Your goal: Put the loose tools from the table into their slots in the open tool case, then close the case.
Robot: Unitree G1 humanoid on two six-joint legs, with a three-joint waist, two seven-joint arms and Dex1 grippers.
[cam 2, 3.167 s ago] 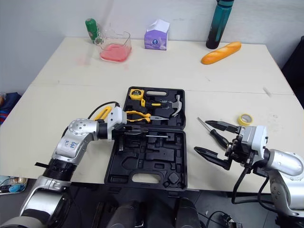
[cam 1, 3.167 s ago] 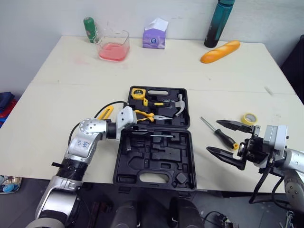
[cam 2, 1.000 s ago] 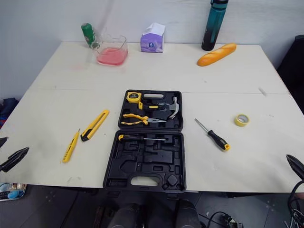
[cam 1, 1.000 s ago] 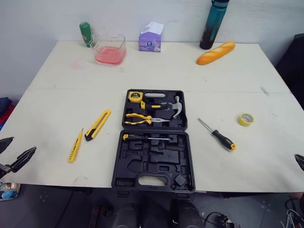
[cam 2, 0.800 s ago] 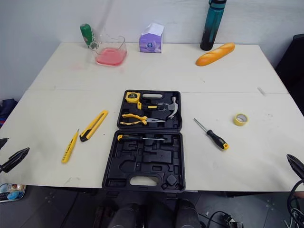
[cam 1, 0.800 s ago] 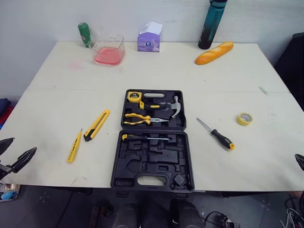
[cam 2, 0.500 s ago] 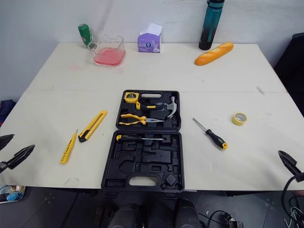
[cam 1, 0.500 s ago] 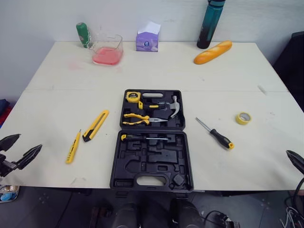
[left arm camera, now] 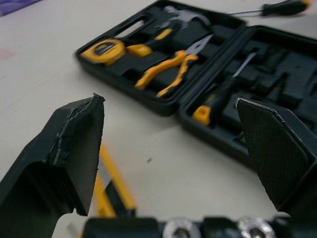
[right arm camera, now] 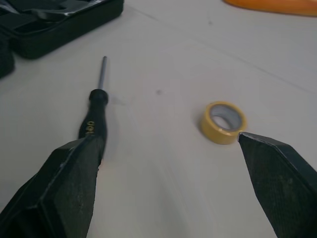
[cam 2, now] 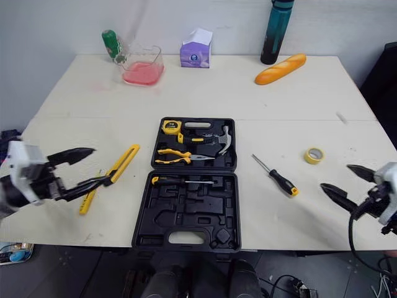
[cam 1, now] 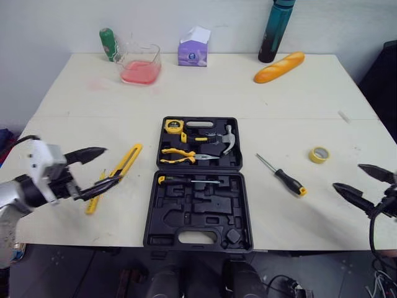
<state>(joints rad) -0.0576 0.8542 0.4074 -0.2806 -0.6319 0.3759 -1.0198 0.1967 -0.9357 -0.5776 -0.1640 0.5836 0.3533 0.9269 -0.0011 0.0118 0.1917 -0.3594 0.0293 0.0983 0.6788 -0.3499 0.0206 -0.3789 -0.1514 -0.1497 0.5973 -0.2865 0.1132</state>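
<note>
Across the pale wooden counter (cam 1: 74, 99), the black plastic tool case (cam 1: 198, 214) lies open and flat in the middle, and its near half has mostly empty slots. What may go wrong, I think: my left fingers (cam 1: 87, 153), spread wide and empty, hang over two tools lying close together, the wide yellow utility knife (cam 1: 130, 158) and the thin yellow voltage tester. A careless closing could catch both or push one away. My right fingers (cam 1: 352, 196), also apart and empty, face the black-handled screwdriver (cam 1: 283, 176). It is round and may roll toward the small yellow tape roll (cam 1: 320, 154).
</note>
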